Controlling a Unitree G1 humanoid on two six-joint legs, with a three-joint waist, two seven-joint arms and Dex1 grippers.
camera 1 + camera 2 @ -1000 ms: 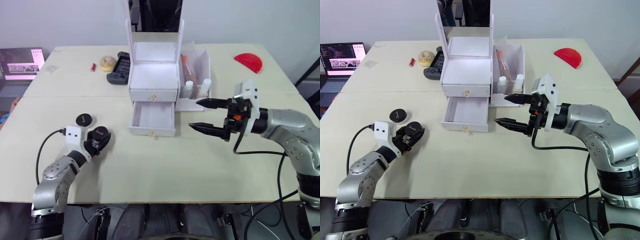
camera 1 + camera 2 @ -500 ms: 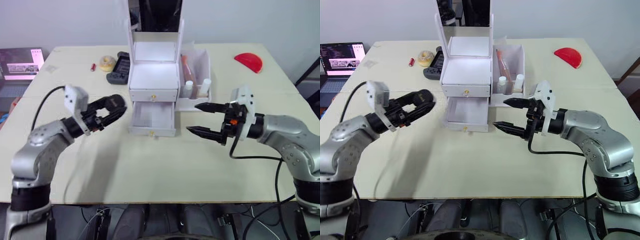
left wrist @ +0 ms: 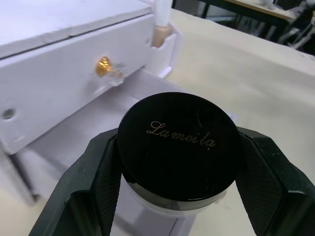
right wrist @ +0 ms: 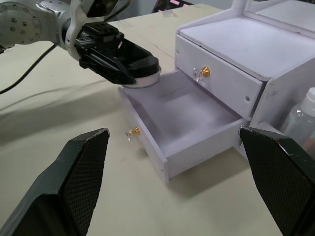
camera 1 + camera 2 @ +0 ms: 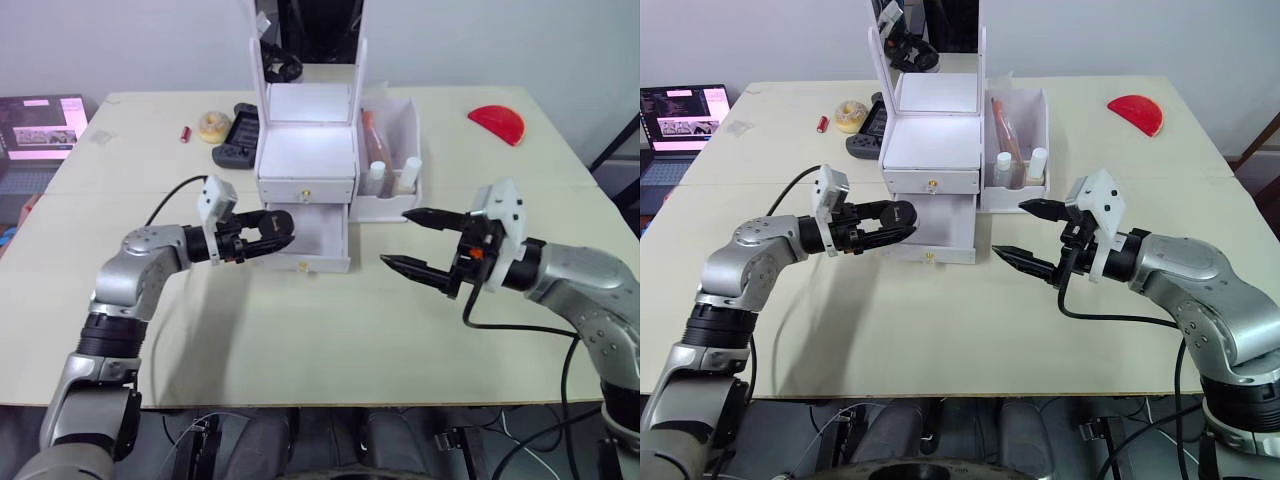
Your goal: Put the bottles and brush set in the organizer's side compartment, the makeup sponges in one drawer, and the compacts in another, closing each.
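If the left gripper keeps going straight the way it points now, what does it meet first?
Probably nothing solid at once: the left gripper, shut on the black compact, points across the open lower drawer. Beyond it, likely the drawer's far wall, though depth is unclear.

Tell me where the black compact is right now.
The compact is held in the left gripper, above the left edge of the open lower drawer of the organizer.

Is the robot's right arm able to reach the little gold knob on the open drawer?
Probably yes. The right gripper hangs open just beside the open drawer, and nothing lies between it and the gold knob. The left gripper, holding the compact, is at the drawer's other side.
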